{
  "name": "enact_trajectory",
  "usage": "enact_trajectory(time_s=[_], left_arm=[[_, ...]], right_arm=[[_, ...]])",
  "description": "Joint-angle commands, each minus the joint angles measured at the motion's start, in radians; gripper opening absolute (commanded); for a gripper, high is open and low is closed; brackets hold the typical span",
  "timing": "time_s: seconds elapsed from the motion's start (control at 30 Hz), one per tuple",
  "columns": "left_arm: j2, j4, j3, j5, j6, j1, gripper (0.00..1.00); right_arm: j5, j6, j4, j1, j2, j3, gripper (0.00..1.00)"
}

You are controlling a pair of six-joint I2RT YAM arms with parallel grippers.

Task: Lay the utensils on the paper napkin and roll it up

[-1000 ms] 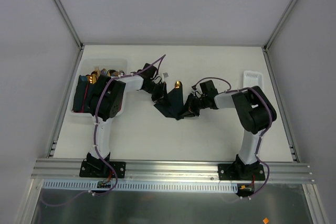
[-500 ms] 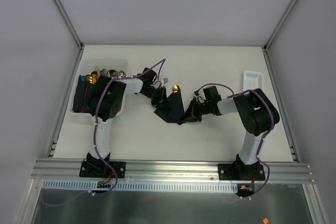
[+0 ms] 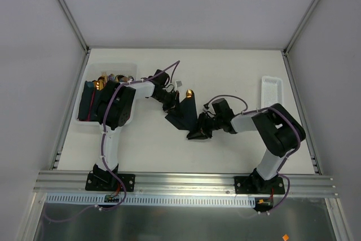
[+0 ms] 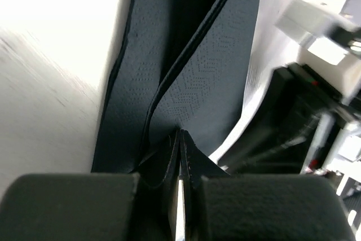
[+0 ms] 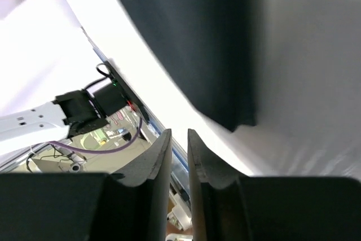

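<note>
Both ends of the napkin (image 3: pixel 183 117) being worked, roll only loosely formed.
Left gripper (image 4: pixel 180 159) is clamped tight on the napkin's folded edge, likely to anchor that end; the sheet runs straight ahead of it. Right gripper (image 5: pixel 179 139) is slightly apart and empty, with a napkin corner just past its tips, probably lining up a grip. Gold utensil (image 3: pixel 190 91) head pokes out beside the left gripper.

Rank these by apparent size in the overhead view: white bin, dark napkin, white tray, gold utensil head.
1. white bin
2. dark napkin, bunched up
3. white tray, partly behind the right arm, so its place against the napkin is unsure
4. gold utensil head
</note>
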Motion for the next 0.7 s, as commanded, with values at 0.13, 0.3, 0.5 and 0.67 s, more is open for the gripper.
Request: enact_trajectory(time_s=[0.13, 0.3, 0.5, 0.67], left_arm=[[0.033, -0.054, 0.048, -0.087, 0.087, -0.003, 0.0], [0.049, -0.09, 0.08, -0.101, 0.124, -0.005, 0.0], [0.101, -0.175, 0.149, -0.102, 0.185, -0.008, 0.0], [0.104, -0.187, 0.138, -0.102, 0.211, -0.008, 0.0]], right_arm=[[0.095, -0.078, -0.104, -0.104, -0.174, 0.084, 0.25], [0.204, -0.233, -0.297, -0.191, -0.194, 0.168, 0.41], [0.16, -0.311, -0.366, -0.213, -0.1, 0.309, 0.39], [0.094, -0.331, -0.379, -0.202, 0.019, 0.487, 0.33]])
